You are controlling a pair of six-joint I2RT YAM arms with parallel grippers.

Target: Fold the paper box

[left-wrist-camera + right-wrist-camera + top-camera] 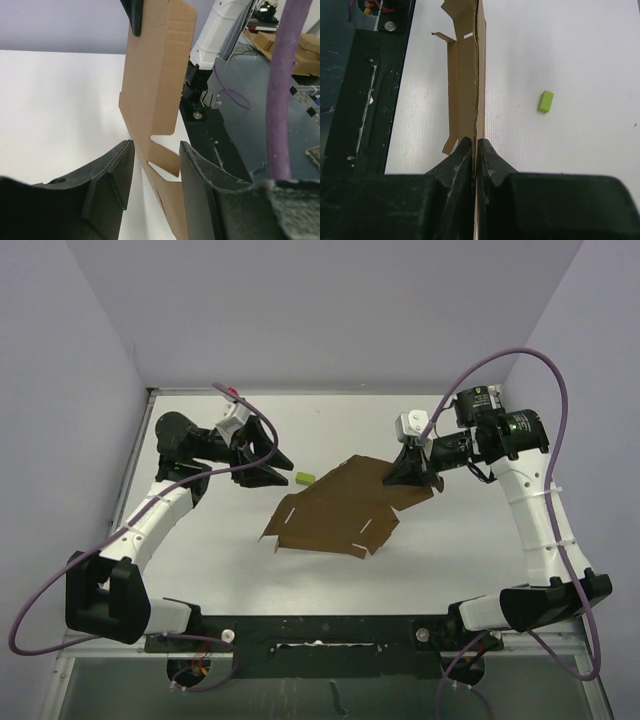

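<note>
Your right gripper (474,142) is clamped on the far right edge of the paper box (335,510). The arm reaches inward and holds that side raised, while the sheet's near left corner hangs above the table (450,570). Your left gripper (283,470) hangs partly apart and empty, just left of the sheet, near a small green block (304,478). Both wrist views cut off the box's ends.

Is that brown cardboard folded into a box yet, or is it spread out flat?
Spread out: the paper box hangs as one open sheet, flaps unfolded, one far edge pinched by the right pincer.
</note>
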